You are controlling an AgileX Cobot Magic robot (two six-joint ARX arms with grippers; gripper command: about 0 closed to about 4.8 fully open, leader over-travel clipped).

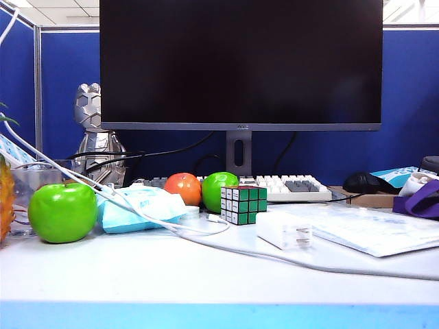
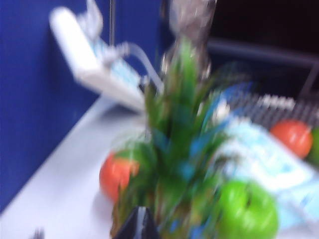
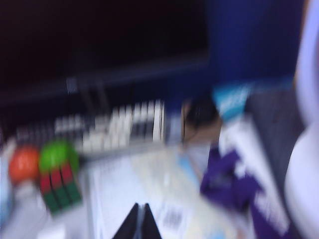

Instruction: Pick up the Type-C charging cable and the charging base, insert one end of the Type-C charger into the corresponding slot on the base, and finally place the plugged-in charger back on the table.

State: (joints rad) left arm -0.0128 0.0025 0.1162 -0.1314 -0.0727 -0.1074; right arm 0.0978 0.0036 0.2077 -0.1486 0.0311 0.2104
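Observation:
The charging base (image 1: 285, 229) is a small white box lying on the table (image 1: 206, 281) right of the Rubik's cube (image 1: 243, 204). The thin white Type-C charging cable (image 1: 206, 230) curls in front of the pale blue packet (image 1: 140, 208), one plug end near the cube. Neither gripper shows in the exterior view. In the blurred left wrist view my left gripper (image 2: 139, 219) is shut and empty, facing a pineapple's leaves (image 2: 182, 134). My right gripper (image 3: 139, 216) is also shut and empty above a printed sheet (image 3: 149, 194), with the cube (image 3: 60, 186) off to one side.
A thicker white cable (image 1: 309, 264) runs across the table's front. A green apple (image 1: 63, 212), an orange fruit (image 1: 182, 188), a second green apple (image 1: 216, 188), a keyboard (image 1: 288, 187), a monitor stand (image 1: 238, 154), a black mouse (image 1: 363, 181) and a purple strap (image 1: 422, 200) stand around.

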